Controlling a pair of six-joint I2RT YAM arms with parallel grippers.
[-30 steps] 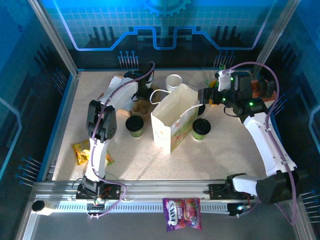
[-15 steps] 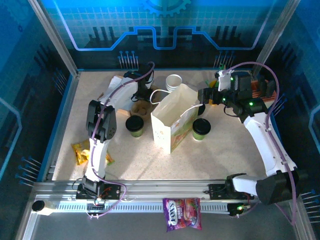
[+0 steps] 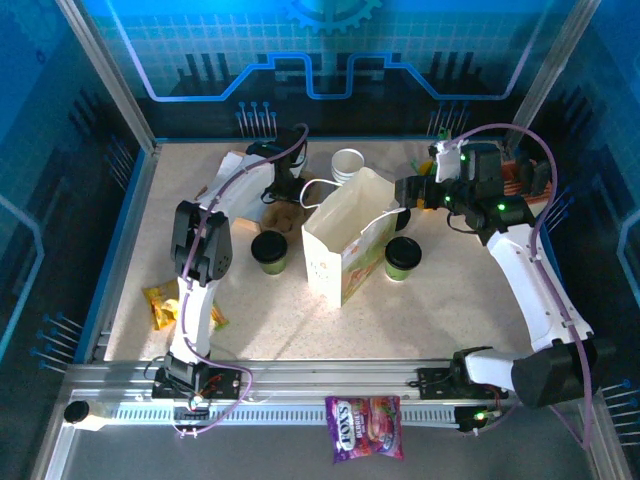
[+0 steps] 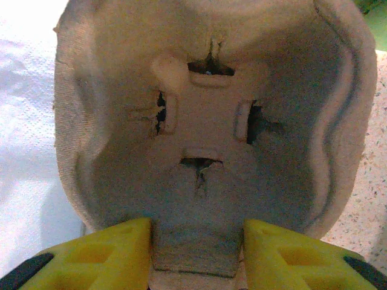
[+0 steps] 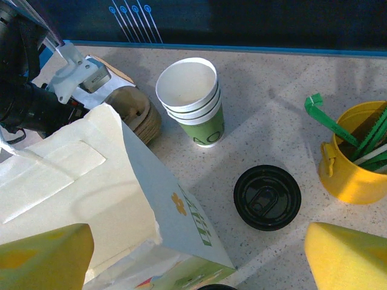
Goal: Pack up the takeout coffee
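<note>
left claw (image 4: 196,241) straddles the pulp carrier (image 4: 205,121) rim, can't tell if clamped, right claw (image 5: 196,254) apart & empty by the bag (image 3: 345,235) top; coffee cups (image 3: 268,250) (image 3: 402,257) stand on the surface (image 3: 450,300) flanking it, prob. best lay carrier flat, pockets up, nr them.

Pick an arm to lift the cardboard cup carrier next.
Left, probably. The left gripper sits at the carrier, fingers flanking its near rim. The right gripper is open by the paper bag, which stands between it and the carrier.

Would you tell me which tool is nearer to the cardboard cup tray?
Left. The left tool straddles the cardboard tray; the right tool hovers across the paper bag from it.
</note>
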